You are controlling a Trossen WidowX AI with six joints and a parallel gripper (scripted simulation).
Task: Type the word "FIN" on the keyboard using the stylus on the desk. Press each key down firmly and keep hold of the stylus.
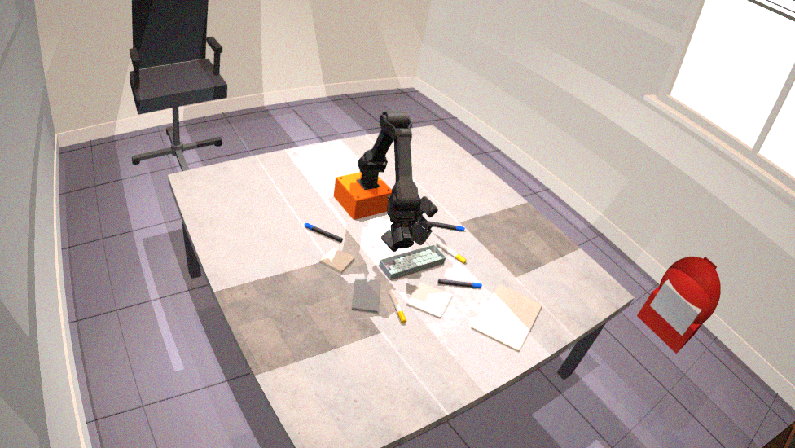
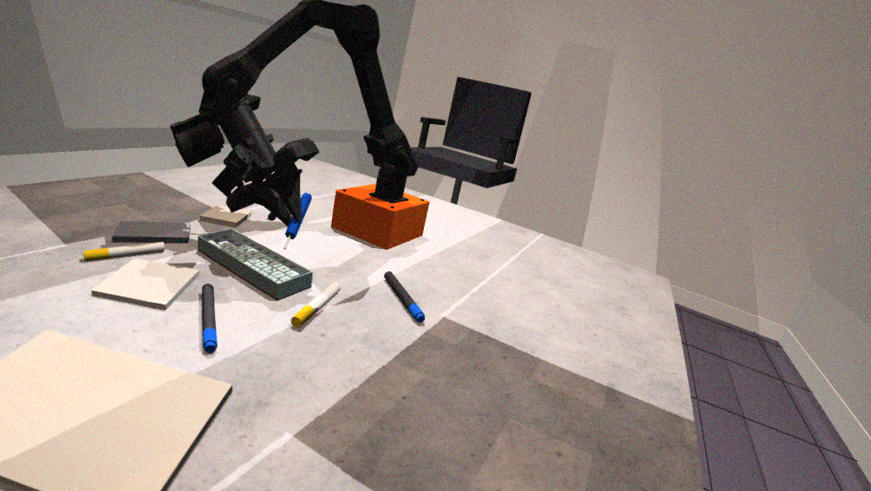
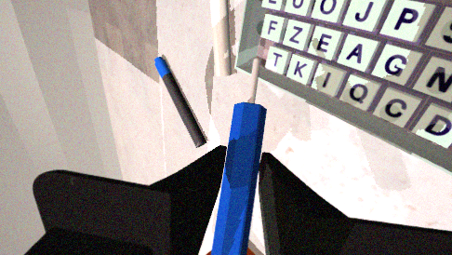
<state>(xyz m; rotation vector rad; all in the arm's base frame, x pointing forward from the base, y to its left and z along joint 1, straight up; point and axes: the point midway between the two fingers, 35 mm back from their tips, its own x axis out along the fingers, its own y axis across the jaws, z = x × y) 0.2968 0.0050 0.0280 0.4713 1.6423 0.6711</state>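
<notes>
My gripper (image 2: 294, 218) (image 3: 243, 156) is shut on the blue stylus (image 2: 305, 202) (image 3: 246, 135), whose thin pale tip points down and forward. The keyboard (image 1: 412, 262) (image 2: 254, 262) (image 3: 344, 112) lies on the desk. In the wrist view the tip overlaps the keyboard's near left corner, just left of the T key (image 3: 276, 60); its height above it cannot be told. The F key (image 3: 272, 28), the I key (image 3: 325, 81) and the N key (image 3: 438, 76) show there, N partly cut off. In the top view the arm hides the stylus.
A white marker with a yellow end (image 1: 456, 256) (image 2: 313, 304) (image 3: 220, 37) lies by the keyboard's end. A black marker (image 1: 445, 226) (image 2: 402, 295) (image 3: 180, 102) lies beyond it. Other markers and flat pads surround the keyboard. The orange base (image 1: 361, 207) (image 2: 377, 220) stands behind.
</notes>
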